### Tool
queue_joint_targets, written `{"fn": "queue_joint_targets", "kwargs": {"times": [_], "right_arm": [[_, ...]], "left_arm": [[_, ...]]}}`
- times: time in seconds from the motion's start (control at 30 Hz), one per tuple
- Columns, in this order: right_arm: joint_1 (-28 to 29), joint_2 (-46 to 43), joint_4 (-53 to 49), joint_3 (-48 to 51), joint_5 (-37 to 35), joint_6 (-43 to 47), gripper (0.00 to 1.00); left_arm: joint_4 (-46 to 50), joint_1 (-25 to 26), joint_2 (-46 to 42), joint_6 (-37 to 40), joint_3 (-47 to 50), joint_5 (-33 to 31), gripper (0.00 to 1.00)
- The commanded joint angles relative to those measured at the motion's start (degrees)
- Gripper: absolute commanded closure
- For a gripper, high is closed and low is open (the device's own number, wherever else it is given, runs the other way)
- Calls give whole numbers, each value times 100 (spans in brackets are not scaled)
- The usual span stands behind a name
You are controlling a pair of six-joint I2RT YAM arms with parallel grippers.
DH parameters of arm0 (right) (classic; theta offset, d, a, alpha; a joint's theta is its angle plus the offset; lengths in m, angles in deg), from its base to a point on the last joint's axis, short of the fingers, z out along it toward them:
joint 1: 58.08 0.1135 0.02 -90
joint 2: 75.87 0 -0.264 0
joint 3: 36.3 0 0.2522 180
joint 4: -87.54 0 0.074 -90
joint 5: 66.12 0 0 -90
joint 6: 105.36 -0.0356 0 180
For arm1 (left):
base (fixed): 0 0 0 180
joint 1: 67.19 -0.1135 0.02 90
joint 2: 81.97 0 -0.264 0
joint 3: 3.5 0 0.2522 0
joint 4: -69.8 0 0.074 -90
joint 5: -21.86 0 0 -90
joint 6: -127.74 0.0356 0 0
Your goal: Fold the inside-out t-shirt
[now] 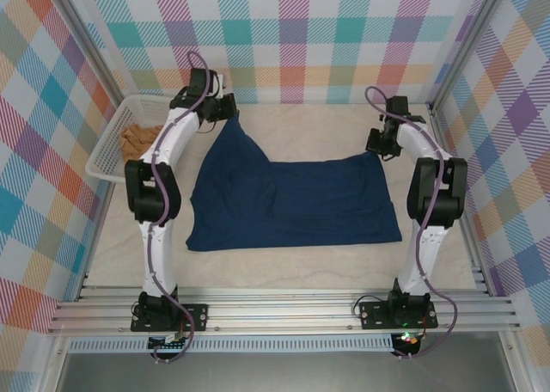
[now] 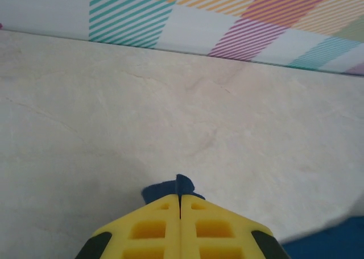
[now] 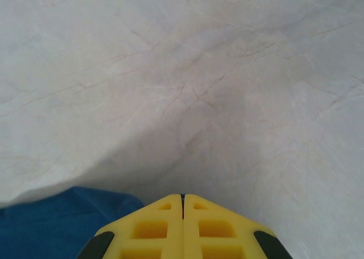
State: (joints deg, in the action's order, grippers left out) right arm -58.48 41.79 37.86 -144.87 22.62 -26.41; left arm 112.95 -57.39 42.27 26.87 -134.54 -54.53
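Between the clamped fingers of the left gripper [image 2: 180,197], a t-shirt [image 1: 292,199] corner pokes out, rest flat behind; right gripper [image 3: 182,196] pressed together beside cloth, hold unclear; first fold likely starting, next needing both corners carried evenly.

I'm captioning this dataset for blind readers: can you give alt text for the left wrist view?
The left end effector, its yellow fingers pressed together, pinches a tuft of the navy t-shirt over a pale marbled table. More navy cloth shows at the lower right, and a plaid wall runs along the top.
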Motion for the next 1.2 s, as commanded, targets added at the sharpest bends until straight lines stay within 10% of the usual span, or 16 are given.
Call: {"fn": "queue_joint_targets", "kwargs": {"times": [0.0,0.57,1.17], "right_arm": [[4,-509,48,452,125,156,98],[-56,-1880,51,2392,-27,-249,98],[-356,-2289,-381,2332,-467,-99,99]], "left_arm": [[-658,-66,-767,-100,877,214,100],[-2036,32,-3981,-761,5142,161,100],[-1784,56,-5625,-974,6331,-211,100]]}}
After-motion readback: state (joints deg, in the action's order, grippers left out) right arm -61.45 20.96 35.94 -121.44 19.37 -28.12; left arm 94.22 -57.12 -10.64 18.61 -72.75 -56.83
